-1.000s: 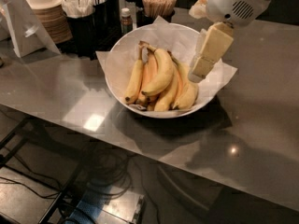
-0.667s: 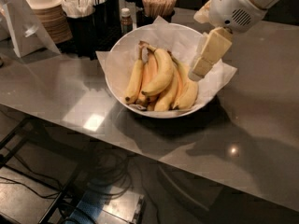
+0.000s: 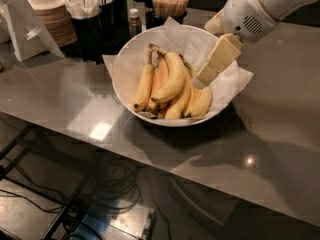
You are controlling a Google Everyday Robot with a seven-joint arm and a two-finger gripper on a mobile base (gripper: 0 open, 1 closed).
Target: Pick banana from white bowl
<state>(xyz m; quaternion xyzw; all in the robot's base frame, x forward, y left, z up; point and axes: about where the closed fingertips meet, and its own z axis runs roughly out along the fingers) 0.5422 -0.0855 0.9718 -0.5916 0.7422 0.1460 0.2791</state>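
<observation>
Pincer (image 3: 202, 79) has edged in at bowl's (image 3: 150, 120) 3 o'clock, just above banana (image 3: 199, 103); spread wide; nothing lifted.

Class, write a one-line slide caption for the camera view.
Robot pincer poised over bananas in a paper-lined white bowl.

I have my pincer (image 3: 202, 79) over the right side of the white bowl (image 3: 121, 59), which sits on the worktop (image 3: 280, 134). Just left of the pincer, in the bowl, lies the banana (image 3: 170, 81); stacked paper bowls (image 3: 50, 14) stand far left, behind.
</observation>
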